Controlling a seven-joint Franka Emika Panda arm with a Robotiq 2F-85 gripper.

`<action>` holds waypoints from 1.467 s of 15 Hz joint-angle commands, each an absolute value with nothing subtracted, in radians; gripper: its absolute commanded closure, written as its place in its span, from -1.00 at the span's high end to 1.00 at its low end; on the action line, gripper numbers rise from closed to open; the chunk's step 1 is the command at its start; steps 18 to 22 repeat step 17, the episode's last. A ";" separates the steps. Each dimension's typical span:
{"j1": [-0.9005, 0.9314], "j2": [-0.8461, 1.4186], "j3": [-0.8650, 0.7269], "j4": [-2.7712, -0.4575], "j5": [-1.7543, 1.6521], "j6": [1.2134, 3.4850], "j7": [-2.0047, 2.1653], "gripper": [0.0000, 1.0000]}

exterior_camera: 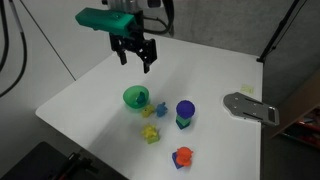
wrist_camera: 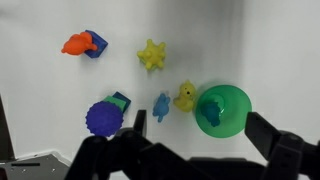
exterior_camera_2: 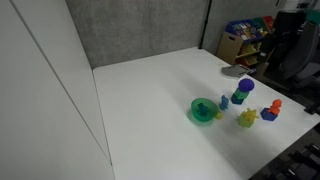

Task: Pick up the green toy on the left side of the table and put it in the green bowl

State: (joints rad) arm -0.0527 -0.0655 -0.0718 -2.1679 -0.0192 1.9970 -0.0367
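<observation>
Wrist view has the fingers (wrist_camera: 282, 148) spread wide and empty, hanging well above the tabletop (wrist_camera: 40, 100) with nothing between them. Nearest, just ahead of one finger, sits the green bowl (wrist_camera: 235, 100). A darker teal-green lump inside it looks to be the green toy (wrist_camera: 207, 115), so the drop seems already made, though the picture is soft and I would not swear to it. Just beside the bowl's rim, a little further from that finger, is a yellow toy (wrist_camera: 185, 97), and next to it a small blue figure (wrist_camera: 161, 105). Ahead of the opposite finger stands the blue ball toy (wrist_camera: 102, 118). Farther off lie a yellow star (wrist_camera: 151, 55) and, farthest, an orange toy (wrist_camera: 76, 43).

The risk, as I judge it, comes from how tight the cluster is. Any descent toward the bowl could clip its rim with a splayed finger, tipping it and spilling the toy, or shove the yellow toy against it. The blue figure could also be mistaken for the target and grabbed wrongly.
</observation>
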 commanded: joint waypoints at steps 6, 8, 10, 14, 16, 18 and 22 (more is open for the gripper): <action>-0.084 -0.336 -0.104 -2.230 -0.037 1.872 -0.124 1.00; -0.083 -0.371 -0.101 -2.234 -0.045 1.853 -0.114 1.00; -0.082 -0.397 -0.101 -2.240 -0.050 1.845 -0.116 1.00; -0.078 -0.375 -0.103 -2.225 -0.033 1.854 -0.104 1.00; -0.078 -0.369 -0.103 -2.225 -0.033 1.854 -0.104 1.00; -0.078 -0.368 -0.103 -2.225 -0.033 1.854 -0.104 1.00; -0.078 -0.368 -0.103 -2.225 -0.033 1.854 -0.104 1.00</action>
